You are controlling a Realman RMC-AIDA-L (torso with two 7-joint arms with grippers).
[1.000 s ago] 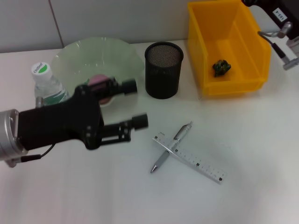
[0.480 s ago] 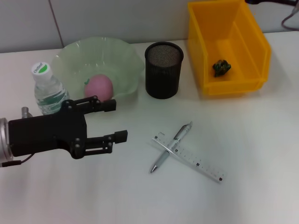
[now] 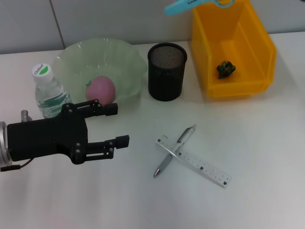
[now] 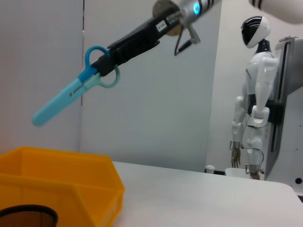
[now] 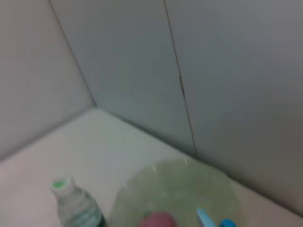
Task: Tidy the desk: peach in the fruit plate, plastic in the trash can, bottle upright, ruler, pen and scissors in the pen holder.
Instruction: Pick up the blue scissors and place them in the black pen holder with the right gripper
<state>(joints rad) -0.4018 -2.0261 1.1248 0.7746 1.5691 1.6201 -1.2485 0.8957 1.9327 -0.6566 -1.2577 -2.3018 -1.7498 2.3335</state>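
Our right gripper [image 4: 105, 64] clasped blue scissors [image 3: 190, 5] high above the yellow bin [image 3: 259, 52]; they had newly entered view. Our left gripper [image 3: 116, 125] hovered open beside the fruit plate [image 3: 126, 55].

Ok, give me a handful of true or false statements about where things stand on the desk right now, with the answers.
1. The peach lies in the green fruit plate. True.
2. The water bottle lies on its side. False: it stands upright beside the plate.
3. The pen and the ruler are in the mesh pen holder. False: they lie crossed on the desk.
4. The right gripper holds the blue scissors up in the air. True.
5. The left gripper grips the bottle. False: its fingers are open and empty.
6. The crumpled plastic sits in the yellow bin. True.
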